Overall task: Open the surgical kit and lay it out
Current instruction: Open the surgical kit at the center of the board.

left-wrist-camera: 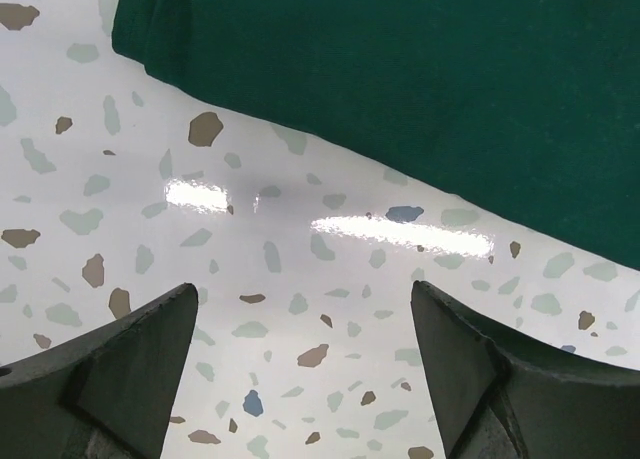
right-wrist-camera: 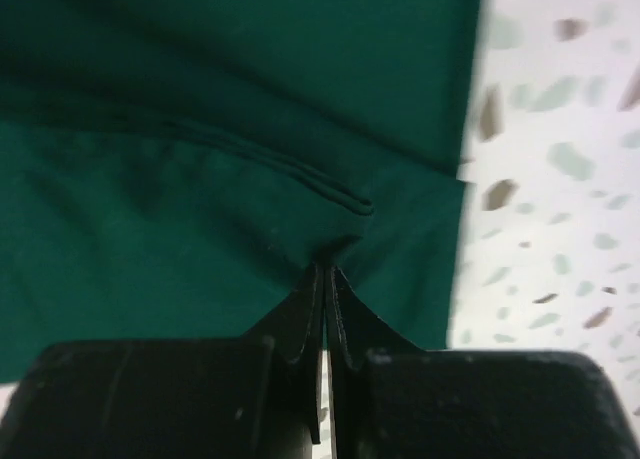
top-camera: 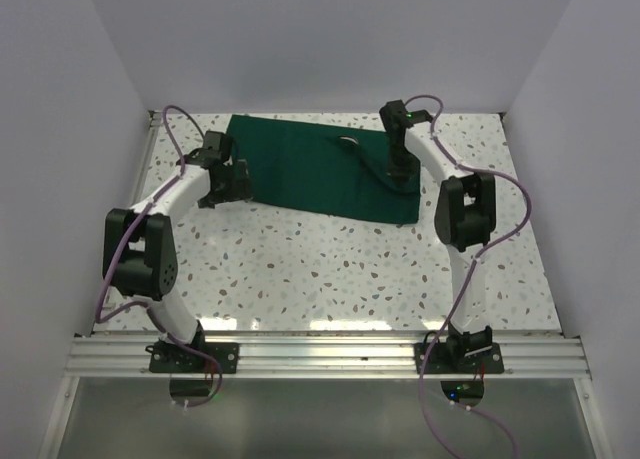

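The dark green cloth wrap (top-camera: 320, 169) lies spread as a long rectangle across the back of the table. A small shiny bit of metal (top-camera: 349, 140) shows near its top edge; tray and other instruments are hidden. My right gripper (top-camera: 402, 174) is shut on a pinched fold of the cloth (right-wrist-camera: 330, 244) near its right end. My left gripper (top-camera: 228, 184) is open and empty at the cloth's left edge, hovering over bare table; the left wrist view shows the cloth's corner (left-wrist-camera: 400, 89) just beyond the gripper (left-wrist-camera: 305, 309).
White walls close in the table on the left, back and right. Purple cables loop off both arms. An aluminium rail (top-camera: 320, 354) runs along the near edge. Speckled tabletop (top-camera: 320, 269) lies in front of the cloth.
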Robot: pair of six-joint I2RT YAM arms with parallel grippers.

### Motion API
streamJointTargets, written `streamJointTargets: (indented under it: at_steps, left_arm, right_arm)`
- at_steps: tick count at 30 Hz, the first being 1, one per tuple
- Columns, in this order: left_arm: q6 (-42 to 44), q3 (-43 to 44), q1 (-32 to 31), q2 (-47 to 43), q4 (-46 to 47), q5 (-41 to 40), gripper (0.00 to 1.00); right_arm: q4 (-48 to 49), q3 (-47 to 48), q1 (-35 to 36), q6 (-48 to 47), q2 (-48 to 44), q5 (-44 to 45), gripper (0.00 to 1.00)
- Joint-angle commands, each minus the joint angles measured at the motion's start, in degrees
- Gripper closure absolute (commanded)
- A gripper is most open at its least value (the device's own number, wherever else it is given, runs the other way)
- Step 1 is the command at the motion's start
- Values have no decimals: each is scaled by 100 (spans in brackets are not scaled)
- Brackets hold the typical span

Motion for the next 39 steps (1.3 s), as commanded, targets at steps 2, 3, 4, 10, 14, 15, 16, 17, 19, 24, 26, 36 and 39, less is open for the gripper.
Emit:
streamJointTargets:
  at_steps: [2,3,4,10,14,15,16,17,19,24,26,36,39]
  left_arm:
    - [-40,-11,56,-313,235,-76,9]
    - [-57,6,47,-331,235,-93,9]
    - [-49,24,47,-339,235,-111,9]
    - [-66,173,56,-366,121,-234,9]
    - [-119,165,56,-436,103,-225,9]
    - [-136,156,56,-506,103,-225,8]
    - [-136,147,56,-541,85,-225,8]
    - [-136,139,56,-603,77,-225,8]
    - [-128,130,65,-770,68,-225,6]
    - [-154,235,65,-1200,68,-295,5]
    - [-250,270,65,-1402,-11,-357,5]
    - [-1146,-299,21,-2834,-310,-454,5]
    - [-1366,-520,3,-3178,-573,-427,4]
  right_arm:
    - [366,-217,549,-119,-383,-649,100]
    - [357,-218,619,-119,-348,-692,100]
    - [365,-226,637,-119,-321,-719,100]
    - [383,98,637,-303,-84,-737,100]
    - [269,327,629,-356,-75,-859,100]
    - [260,301,646,-356,-153,-903,100]
    - [251,257,655,-356,-215,-956,100]
    - [260,109,672,-356,-294,-1061,100]
    - [304,-128,786,-382,-626,-1158,100]
    - [409,-1516,1339,-497,-1786,-1536,100]
    - [462,-2505,1629,-453,-2705,-1659,100]
    - [-424,-6438,2422,486,-7573,-2337,100]
    - [-829,-6914,2422,637,-8457,-2065,100]
